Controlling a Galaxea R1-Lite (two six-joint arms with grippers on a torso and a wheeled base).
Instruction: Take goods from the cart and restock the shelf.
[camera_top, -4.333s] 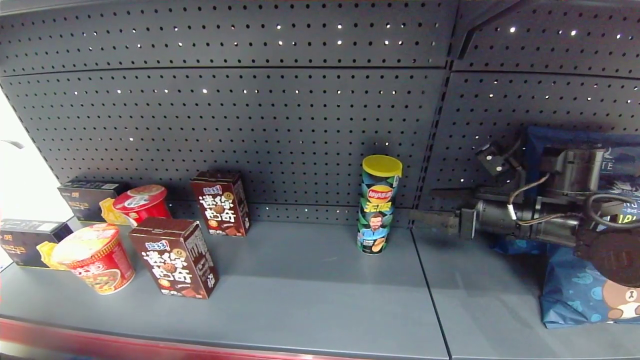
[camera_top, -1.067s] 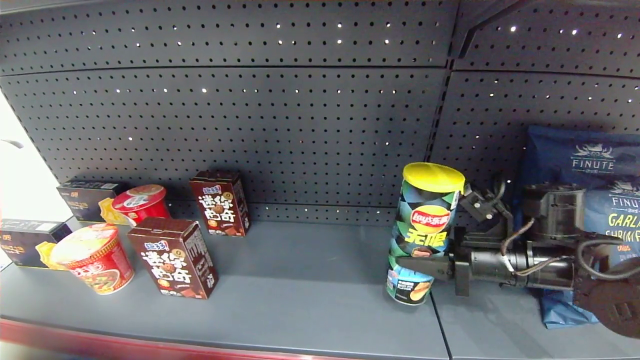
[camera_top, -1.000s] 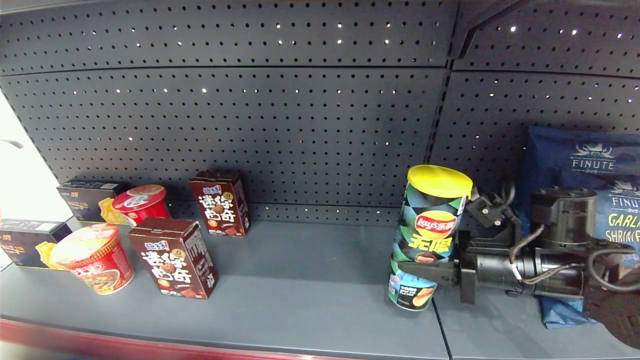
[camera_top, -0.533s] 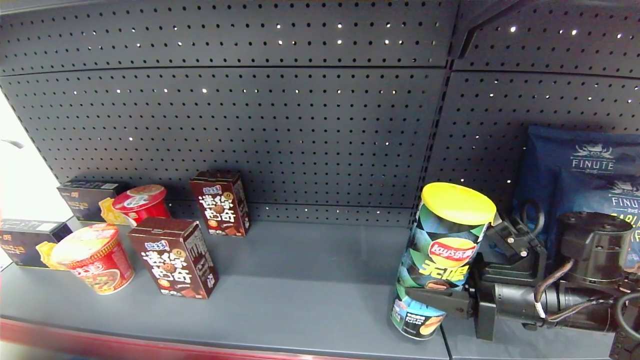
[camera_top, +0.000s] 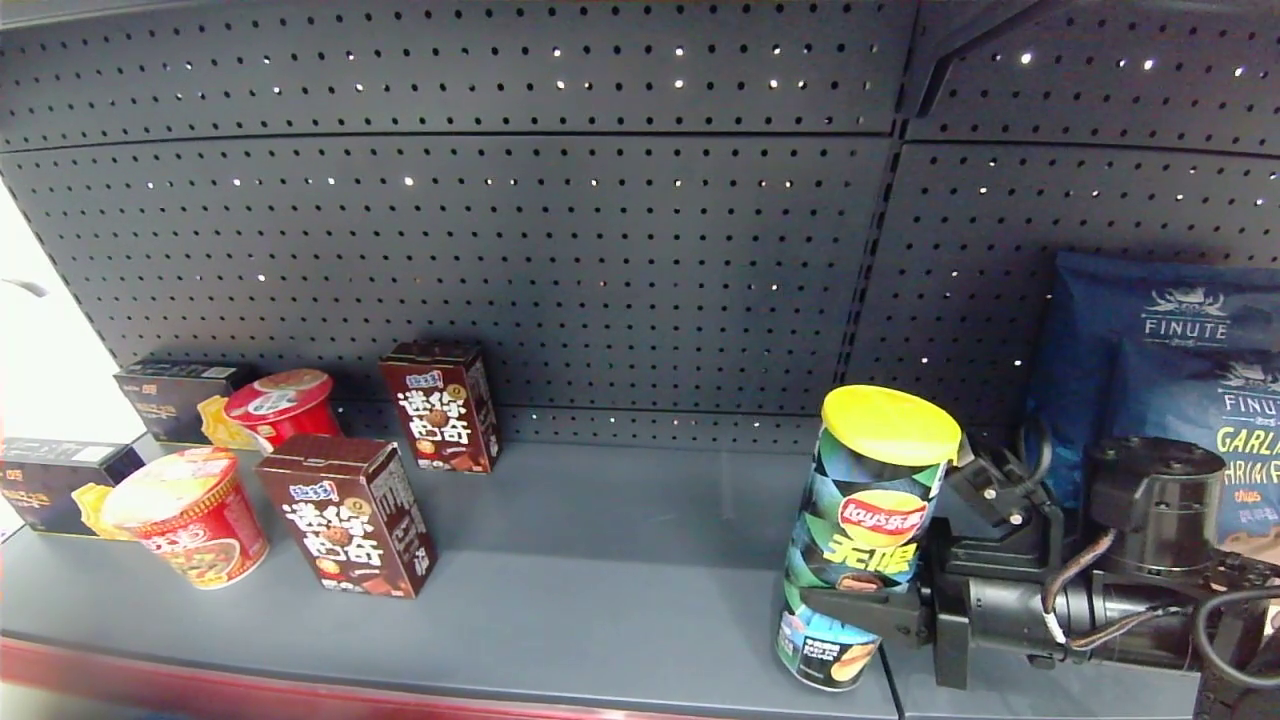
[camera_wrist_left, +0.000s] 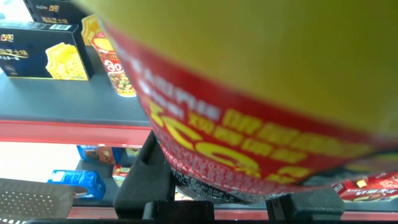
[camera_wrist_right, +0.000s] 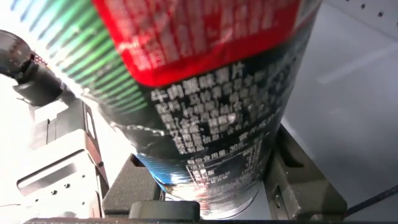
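chips can: yellow lid on, contents hidden. it leans slightly near the shelf's front edge, by the panel seam; i cannot tell whether its base touches.
right claw: clenched around the can's lower half.
left claw: grasping a red-and-yellow noodle cup.
shelf stock: two lidded cups, two closed brown boxes on my left; blue bags on my right.
change: 4.3 s ago the can stood by the back panel, the right claw apart from it; now it is gripped, farther forward and right.
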